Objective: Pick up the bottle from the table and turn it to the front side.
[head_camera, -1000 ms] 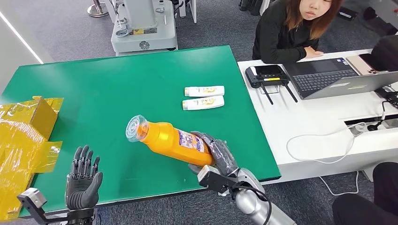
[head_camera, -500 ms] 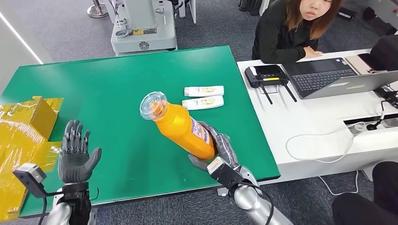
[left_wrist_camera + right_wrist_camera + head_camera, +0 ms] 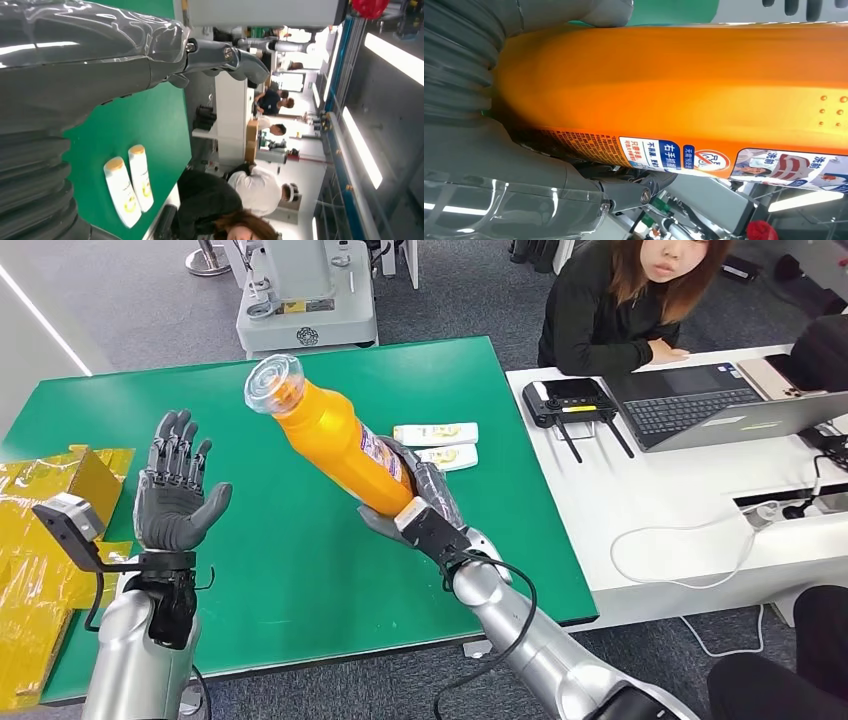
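Above the table (image 3: 300, 570), right hand (image 3: 425, 502) grips bottle (image 3: 325, 435), seemingly tilted.

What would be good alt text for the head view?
The right hand holds an orange bottle tilted above a green table, cap up. The left hand is raised, open. Two small tubes lie behind.

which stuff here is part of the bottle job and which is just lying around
Job:
orange bottle, held off the table
right hand, gripping its base
left hand, raised, holding nothing

Lying about:
two white tubes
yellow packaging
laptop
black controller
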`<state>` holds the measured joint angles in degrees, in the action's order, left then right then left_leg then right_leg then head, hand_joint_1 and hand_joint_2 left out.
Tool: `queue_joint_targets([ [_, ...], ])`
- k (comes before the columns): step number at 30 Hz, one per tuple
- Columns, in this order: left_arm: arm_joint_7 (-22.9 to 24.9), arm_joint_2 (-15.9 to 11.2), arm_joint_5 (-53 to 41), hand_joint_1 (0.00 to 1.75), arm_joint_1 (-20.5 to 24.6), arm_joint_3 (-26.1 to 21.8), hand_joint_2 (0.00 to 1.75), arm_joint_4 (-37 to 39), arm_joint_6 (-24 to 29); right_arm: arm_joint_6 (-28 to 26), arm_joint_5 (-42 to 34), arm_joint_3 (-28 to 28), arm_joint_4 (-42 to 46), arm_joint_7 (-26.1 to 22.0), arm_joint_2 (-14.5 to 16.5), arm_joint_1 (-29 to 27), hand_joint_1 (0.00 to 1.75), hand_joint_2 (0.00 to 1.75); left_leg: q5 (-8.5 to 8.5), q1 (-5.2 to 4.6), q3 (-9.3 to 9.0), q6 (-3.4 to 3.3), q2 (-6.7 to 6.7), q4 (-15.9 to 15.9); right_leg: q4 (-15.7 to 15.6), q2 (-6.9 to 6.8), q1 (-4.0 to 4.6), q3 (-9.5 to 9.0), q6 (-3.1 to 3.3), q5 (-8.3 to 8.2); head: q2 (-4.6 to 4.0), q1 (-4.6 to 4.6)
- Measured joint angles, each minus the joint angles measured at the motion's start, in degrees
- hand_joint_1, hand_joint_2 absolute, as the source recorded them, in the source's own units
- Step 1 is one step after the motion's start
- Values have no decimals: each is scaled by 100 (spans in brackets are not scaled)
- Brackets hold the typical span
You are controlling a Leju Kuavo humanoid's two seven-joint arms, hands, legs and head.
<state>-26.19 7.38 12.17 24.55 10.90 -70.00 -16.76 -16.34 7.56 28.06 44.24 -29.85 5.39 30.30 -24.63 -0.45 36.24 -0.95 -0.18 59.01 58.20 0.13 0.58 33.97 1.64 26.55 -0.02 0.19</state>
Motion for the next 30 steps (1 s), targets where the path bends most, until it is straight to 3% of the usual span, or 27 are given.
queue_joint_targets([
  [13, 225, -166, 342, 0, 265, 208, 175, 402, -444, -62, 88, 3, -935, 82, 97, 641, 175, 175, -1, 0, 2, 0, 1, 1, 0, 1, 0, 3, 0, 0, 0, 0],
  [30, 272, -226, 583, 0, 294, 305, 175, 617, -607, 173, 15, 7, -1456, 125, 206, 711, 175, 175, -1, 0, 3, 0, 1, 1, 0, 0, 0, 3, 0, 0, 0, 0],
])
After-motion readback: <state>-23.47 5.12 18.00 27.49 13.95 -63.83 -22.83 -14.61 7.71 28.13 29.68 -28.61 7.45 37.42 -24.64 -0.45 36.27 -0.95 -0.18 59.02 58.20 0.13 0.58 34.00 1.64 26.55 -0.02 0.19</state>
